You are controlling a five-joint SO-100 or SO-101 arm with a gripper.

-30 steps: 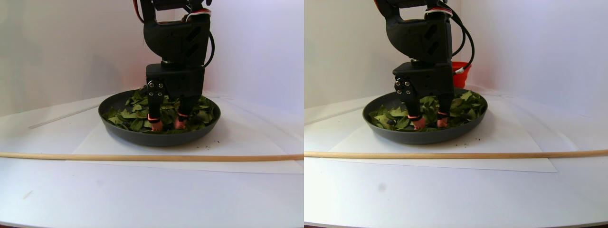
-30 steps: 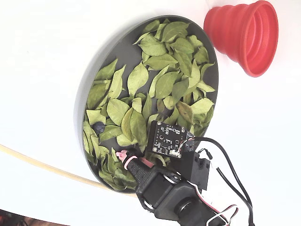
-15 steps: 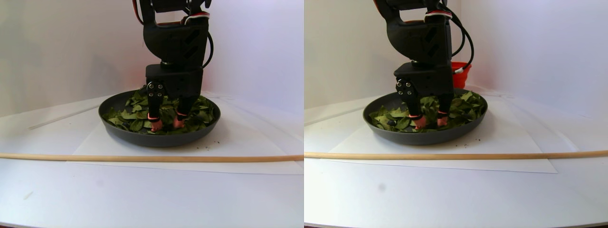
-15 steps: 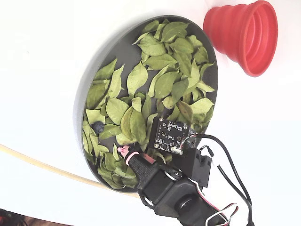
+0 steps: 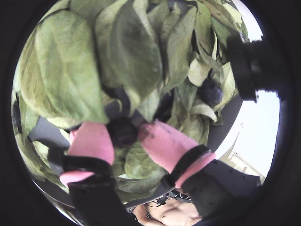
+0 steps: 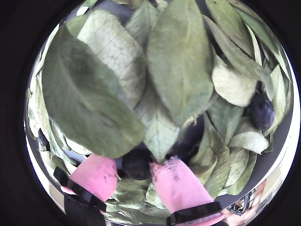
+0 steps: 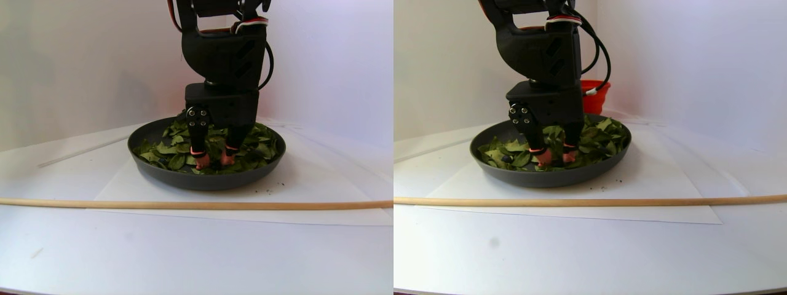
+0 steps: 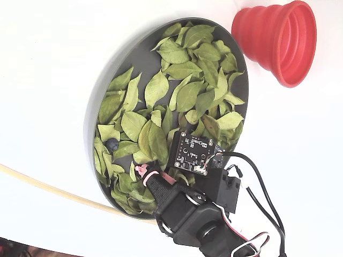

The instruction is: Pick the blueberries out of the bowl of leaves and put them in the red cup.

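a black robot arm reaches down at a slant into the bowl [image 8: 102, 101], a wide dark grey dish on the white counter [image 8: 48, 48], filled with green leaves [image 8: 187, 96]. in both wrist views the claw [image 5: 126, 136] has its two pink fingertips [image 6: 176, 186] pressed among the leaves with a small dark blueberry [image 6: 137, 165] wedged between them, touching both tips, so the claw is gripping that berry. a second blueberry [image 5: 210, 92] lies among the leaves to the right of the claw in a wrist view. in the fixed view another blueberry [image 8: 111, 144] sits near the left rim of the bowl, apart from the claw, whose pink tip shows at the near edge of the dish. the red cup [image 8: 278, 37] stands just beside the bowl's far right rim, mouth open. in the stereo pair view a thin wooden stick [image 7: 184, 204] lies across the counter in front of the bowl, on the edge of a white sheet of paper [image 7: 295, 190].
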